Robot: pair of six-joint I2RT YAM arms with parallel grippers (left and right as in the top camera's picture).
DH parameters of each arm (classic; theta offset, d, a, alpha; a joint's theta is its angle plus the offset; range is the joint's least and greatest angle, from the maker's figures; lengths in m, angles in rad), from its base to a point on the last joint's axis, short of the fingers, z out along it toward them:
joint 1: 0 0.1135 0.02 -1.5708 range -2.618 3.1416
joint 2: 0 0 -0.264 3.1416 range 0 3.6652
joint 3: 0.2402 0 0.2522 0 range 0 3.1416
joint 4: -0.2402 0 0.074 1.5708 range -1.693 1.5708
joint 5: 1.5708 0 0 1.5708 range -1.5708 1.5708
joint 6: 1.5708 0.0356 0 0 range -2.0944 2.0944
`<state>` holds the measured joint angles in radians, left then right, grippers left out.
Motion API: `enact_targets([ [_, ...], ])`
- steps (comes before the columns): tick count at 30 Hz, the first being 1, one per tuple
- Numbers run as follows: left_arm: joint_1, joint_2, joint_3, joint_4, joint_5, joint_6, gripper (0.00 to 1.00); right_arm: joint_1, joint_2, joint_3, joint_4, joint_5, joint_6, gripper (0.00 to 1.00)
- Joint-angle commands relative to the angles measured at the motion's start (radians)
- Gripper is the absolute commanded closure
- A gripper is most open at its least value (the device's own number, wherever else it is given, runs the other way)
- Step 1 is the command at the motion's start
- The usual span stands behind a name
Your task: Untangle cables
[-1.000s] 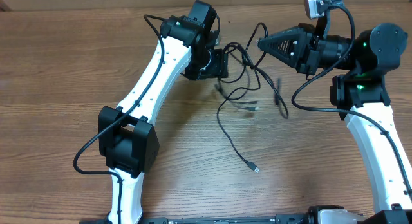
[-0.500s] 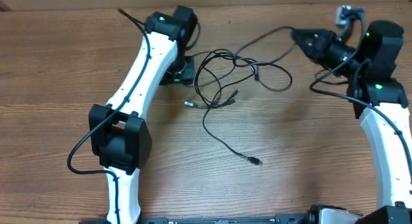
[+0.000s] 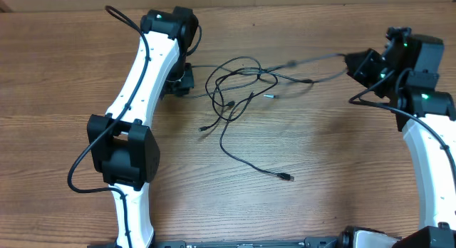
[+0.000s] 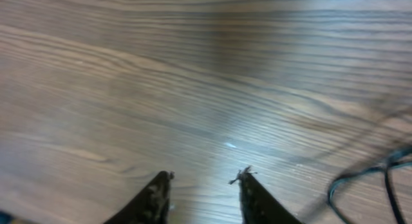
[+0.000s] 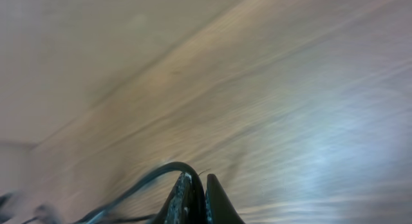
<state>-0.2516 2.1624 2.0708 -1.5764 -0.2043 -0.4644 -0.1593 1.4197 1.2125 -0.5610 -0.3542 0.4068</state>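
Cables (image 3: 239, 84) lie looped on table (image 3: 320, 148) (one pinched in right pincer (image 3: 353, 63)).

Robotics lab workbench, by the look of it.
A plain wood-grain table (image 3: 320, 205) carries two white-and-black robot arms, left arm (image 3: 139, 84) and right arm (image 3: 427, 155), based at its near edge, with thin black cables (image 3: 239, 84) between them.
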Motion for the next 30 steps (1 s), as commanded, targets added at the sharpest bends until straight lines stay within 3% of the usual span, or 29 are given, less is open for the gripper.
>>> enact_targets([
  [1,0.047,0.020,0.002,-0.011,-0.117,-0.038,0.84,-0.067,-0.010,0.023,-0.035,0.179,-0.023,0.96],
  [3,0.050,0.018,0.002,-0.008,-0.116,-0.038,0.96,-0.074,-0.010,0.023,-0.060,0.179,-0.023,0.96],
  [7,0.049,0.008,0.016,-0.005,-0.115,-0.038,0.96,-0.074,-0.009,0.023,-0.106,0.179,-0.023,0.89],
  [14,0.049,-0.044,0.111,-0.005,-0.045,-0.029,0.96,-0.070,-0.009,0.022,-0.169,0.177,-0.023,0.60],
  [21,0.048,-0.101,0.244,0.056,0.336,0.140,0.96,-0.022,-0.007,0.005,-0.189,-0.060,-0.024,0.49],
  [24,0.048,-0.127,0.286,0.078,0.519,0.226,0.96,0.035,-0.003,-0.013,-0.185,-0.134,-0.021,0.29],
  [25,0.048,-0.137,0.303,0.079,0.566,0.249,0.96,0.054,-0.002,-0.019,-0.181,-0.167,-0.013,0.26],
  [30,0.048,-0.198,0.356,0.098,0.698,0.271,0.96,0.148,0.025,-0.028,-0.137,-0.268,0.013,0.21],
])
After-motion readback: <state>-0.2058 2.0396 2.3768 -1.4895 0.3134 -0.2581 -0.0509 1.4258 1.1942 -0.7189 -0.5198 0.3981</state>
